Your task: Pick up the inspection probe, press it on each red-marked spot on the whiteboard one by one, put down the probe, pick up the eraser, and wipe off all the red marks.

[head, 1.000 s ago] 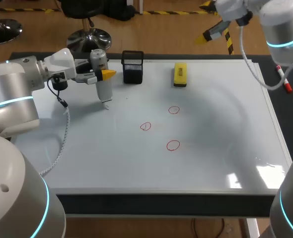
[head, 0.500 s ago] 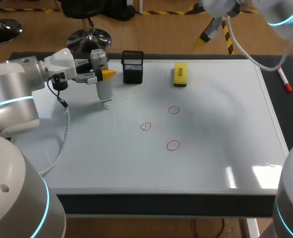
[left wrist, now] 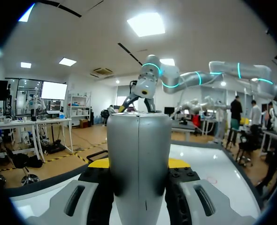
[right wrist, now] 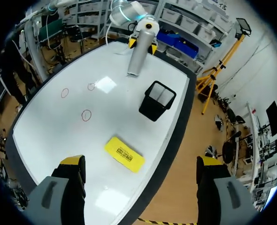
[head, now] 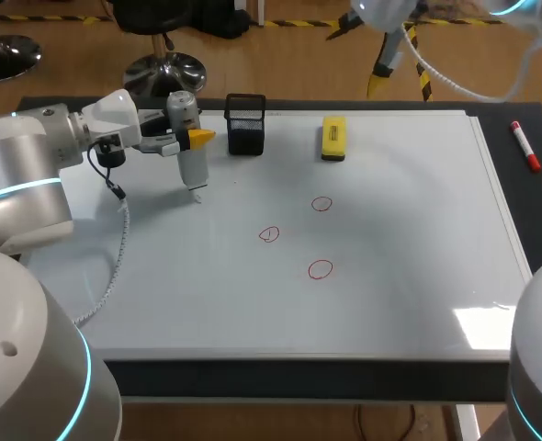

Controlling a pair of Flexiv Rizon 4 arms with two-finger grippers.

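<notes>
The left claw (head: 194, 140) pinches the probe (head: 190, 163) over the far left of the whiteboard (head: 409, 230). The right claw (right wrist: 141, 160) hangs spread wide beyond its far edge.

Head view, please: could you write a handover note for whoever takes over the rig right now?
Left gripper: shut on the probe, held upright over the whiteboard's far left part, away from the red marks.
Right gripper: open, empty, beyond the far edge.
Eraser: lying by the far edge, untouched.
Done: probe picked up.
Left: press all three marks, put the probe down, take the eraser, wipe.
</notes>
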